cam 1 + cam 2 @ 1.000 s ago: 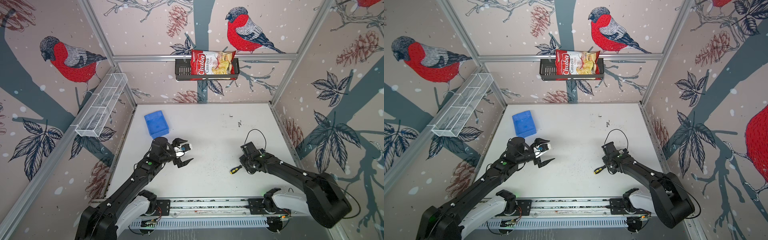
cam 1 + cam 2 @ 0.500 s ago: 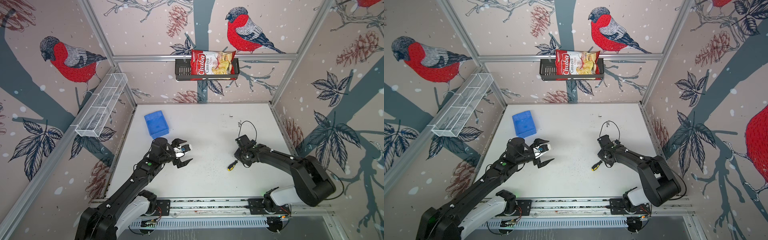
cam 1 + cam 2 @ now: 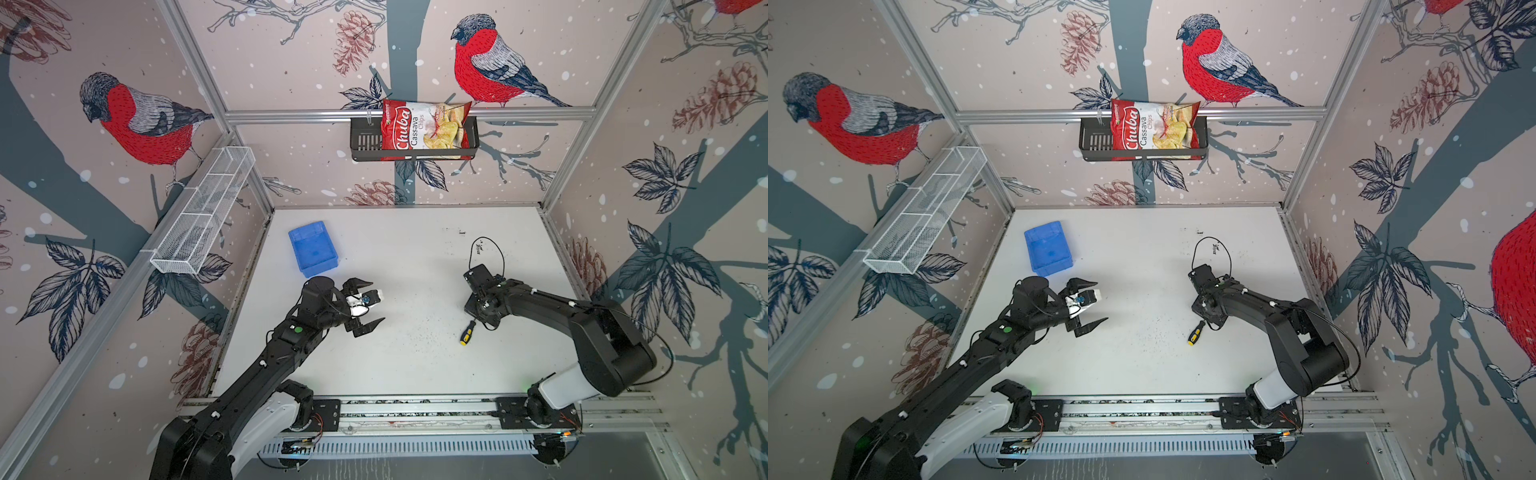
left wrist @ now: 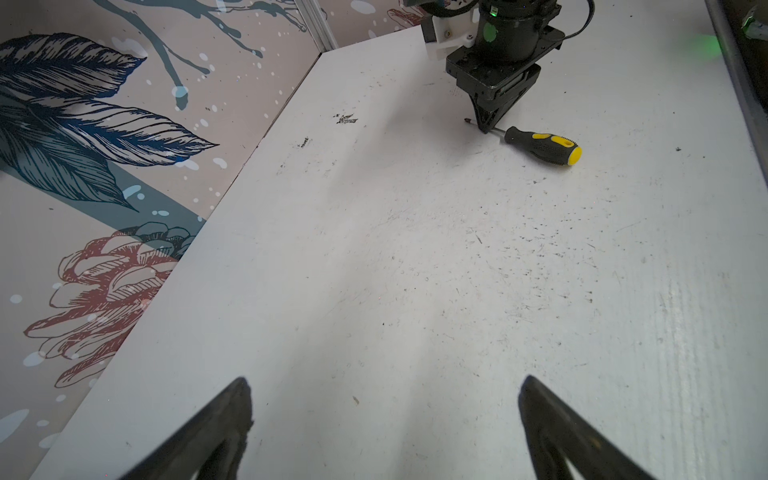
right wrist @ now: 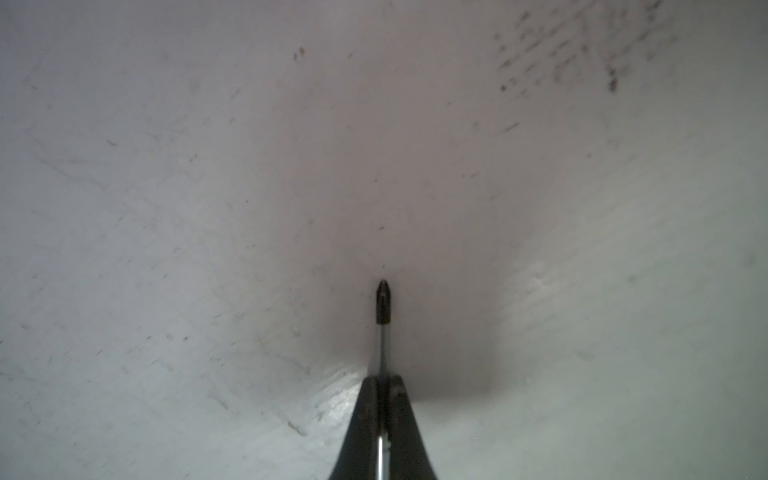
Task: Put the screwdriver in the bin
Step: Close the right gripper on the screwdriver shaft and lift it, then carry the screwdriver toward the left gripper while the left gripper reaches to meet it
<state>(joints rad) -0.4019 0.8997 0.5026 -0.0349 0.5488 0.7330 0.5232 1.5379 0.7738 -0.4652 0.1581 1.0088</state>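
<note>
The screwdriver (image 3: 467, 333) (image 3: 1195, 332) has a black-and-yellow handle and lies low on the white table, right of centre. My right gripper (image 3: 478, 318) (image 4: 485, 124) points straight down over it, shut on its thin shaft. In the right wrist view the shaft and dark tip (image 5: 382, 307) stick out past the closed right gripper (image 5: 383, 380). The handle (image 4: 544, 145) juts out beside the jaws. The blue bin (image 3: 312, 248) (image 3: 1048, 249) sits at the far left and holds nothing. My left gripper (image 3: 376, 301) (image 3: 1101, 301) (image 4: 385, 380) hovers open just in front of the bin.
A white wire-mesh basket (image 3: 203, 212) hangs on the left wall. A black rack with a chips bag (image 3: 415, 133) hangs on the back wall. A black cable loop (image 3: 486, 249) arcs above the right wrist. The arms' rail (image 3: 415, 409) runs along the front edge.
My right gripper has closed on the screwdriver's shaft while the right arm folded up and shifted slightly left. The left arm has not moved.
</note>
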